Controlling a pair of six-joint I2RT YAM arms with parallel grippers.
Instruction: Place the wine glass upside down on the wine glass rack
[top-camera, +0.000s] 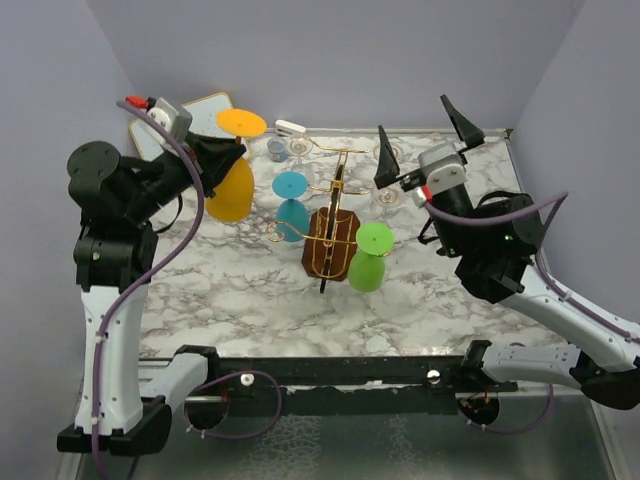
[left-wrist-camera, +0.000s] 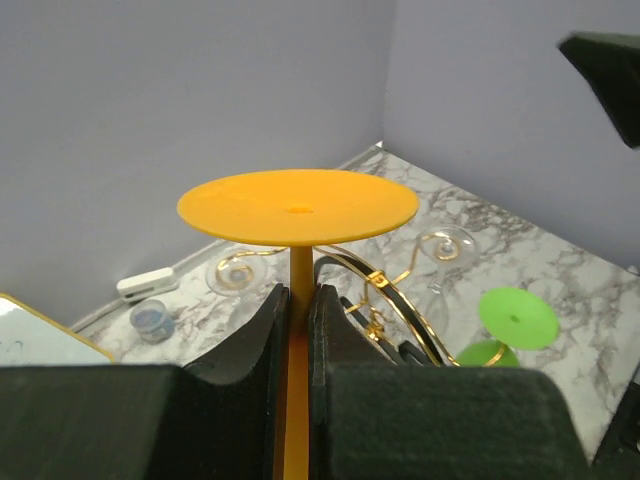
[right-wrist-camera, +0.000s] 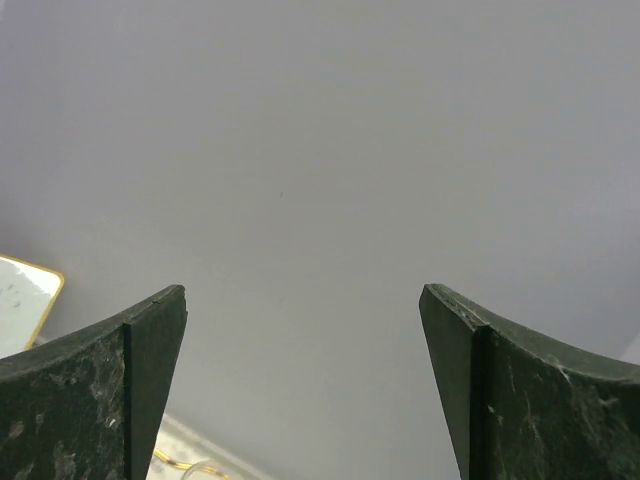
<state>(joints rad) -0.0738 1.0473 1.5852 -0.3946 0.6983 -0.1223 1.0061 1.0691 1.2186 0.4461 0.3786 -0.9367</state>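
My left gripper is shut on the stem of an orange wine glass, held upside down in the air left of the rack, foot up. In the left wrist view the fingers clamp the orange stem under the round foot. The wine glass rack, gold wire on a brown wooden base, stands mid-table; its gold arms show in the left wrist view. My right gripper is open and empty, raised right of the rack; its wrist view faces the wall.
A blue glass hangs upside down at the rack's left. A green glass is upside down at its right front. Clear glasses sit behind. A white board, a white block and a small jar lie at the back.
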